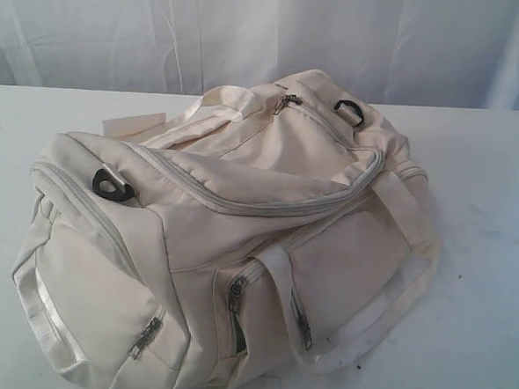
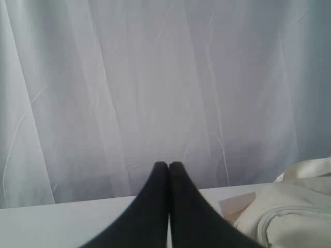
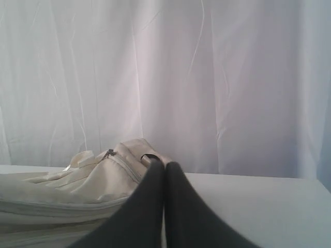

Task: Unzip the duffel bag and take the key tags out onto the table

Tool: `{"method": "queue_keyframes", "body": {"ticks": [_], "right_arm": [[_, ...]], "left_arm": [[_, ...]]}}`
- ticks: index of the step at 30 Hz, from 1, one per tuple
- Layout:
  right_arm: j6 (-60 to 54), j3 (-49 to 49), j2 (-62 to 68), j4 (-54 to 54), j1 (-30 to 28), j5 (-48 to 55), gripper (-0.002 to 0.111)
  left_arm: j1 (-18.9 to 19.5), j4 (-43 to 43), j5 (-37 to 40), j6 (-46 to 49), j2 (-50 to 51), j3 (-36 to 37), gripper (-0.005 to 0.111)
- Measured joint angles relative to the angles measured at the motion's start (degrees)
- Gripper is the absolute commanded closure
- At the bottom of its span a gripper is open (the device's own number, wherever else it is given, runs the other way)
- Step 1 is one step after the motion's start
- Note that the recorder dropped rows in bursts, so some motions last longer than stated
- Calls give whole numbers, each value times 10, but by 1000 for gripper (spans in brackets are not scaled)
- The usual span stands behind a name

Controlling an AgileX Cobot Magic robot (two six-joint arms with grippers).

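Cream duffel bag (image 1: 231, 232), apparently zipped shut.

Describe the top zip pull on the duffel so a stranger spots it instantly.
The cream duffel bag lies on the white table. At its far end, by the curtain, sits a black D-ring. The zip pull is the grey metal tab just left of it in the exterior view; the other three pulls hang low on its near side.
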Motion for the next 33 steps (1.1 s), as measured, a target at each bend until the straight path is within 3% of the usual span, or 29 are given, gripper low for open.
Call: {"method": "queue_keyframes", "body": {"ticks": [13, 24, 33], "right_arm": [[0, 0, 0, 0, 0, -2, 108], [0, 0, 0, 0, 0, -4, 108], [16, 0, 0, 0, 0, -12, 108]], "left_arm": [[0, 0, -17, -1, 0, 0, 107], [0, 0, -188, -2, 0, 0, 107], [0, 0, -150, -14, 0, -34, 107]]}}
